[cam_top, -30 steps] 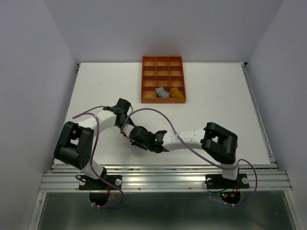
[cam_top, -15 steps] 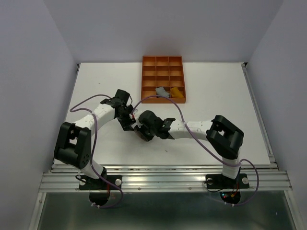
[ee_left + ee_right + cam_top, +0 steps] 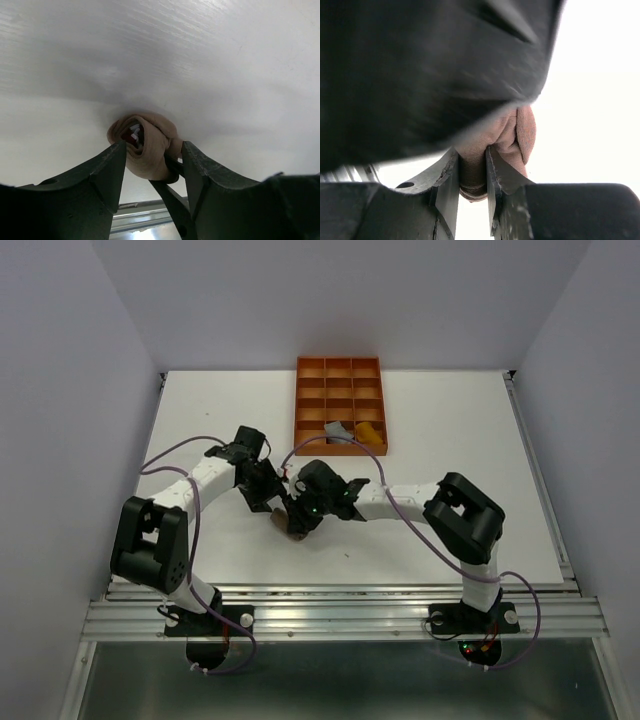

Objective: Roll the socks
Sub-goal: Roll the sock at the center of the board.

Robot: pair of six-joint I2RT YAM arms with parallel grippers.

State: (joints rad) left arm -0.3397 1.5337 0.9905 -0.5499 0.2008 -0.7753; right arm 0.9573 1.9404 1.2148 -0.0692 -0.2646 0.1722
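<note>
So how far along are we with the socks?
Two look done: a grey sock and a yellow sock sit bundled in the tray, in the row nearest the arms. The brown sock is in hand, already bunched into a roll, pinched by the right gripper with the left gripper open around it. Left: getting that roll into the tray.

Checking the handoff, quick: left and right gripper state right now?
Left gripper: open, jaws standing either side of the rolled taupe-brown sock.
Right gripper: closed, pinching the same sock.
</note>
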